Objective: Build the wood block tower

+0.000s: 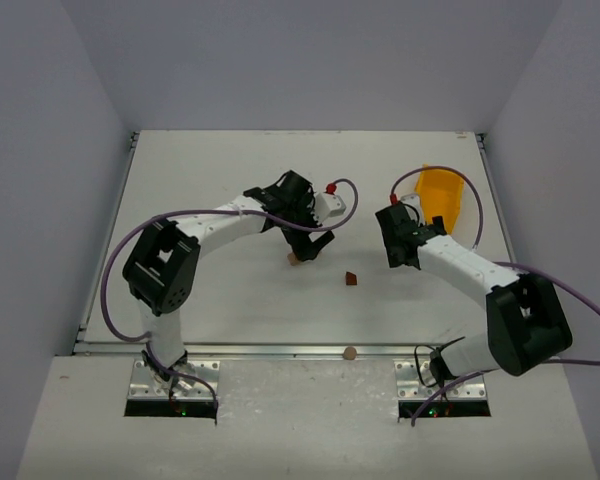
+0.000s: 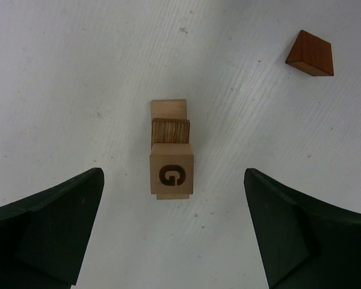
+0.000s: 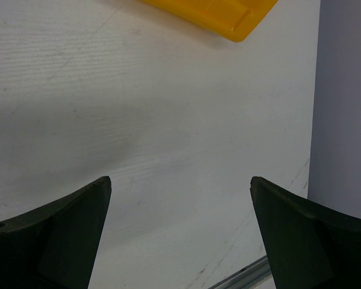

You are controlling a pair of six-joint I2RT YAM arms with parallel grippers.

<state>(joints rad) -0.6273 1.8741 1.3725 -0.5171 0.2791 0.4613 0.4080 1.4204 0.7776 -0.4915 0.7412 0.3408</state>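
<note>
I am seeing the left gripper (image 2: pixel 173 174) spread around the wood block tower (image 2: pixel 170 150), not touching it. The reddish-brown wedge (image 2: pixel 311 54) is lying apart from the tower. The right gripper (image 3: pixel 180 180) is spread too.

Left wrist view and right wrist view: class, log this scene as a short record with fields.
tower: plank under a striped block and a G block
wedge: reddish-brown, apart on the table
left pincer: open, straddling the tower, not touching
right pincer: open, empty, near the yellow bin
</note>
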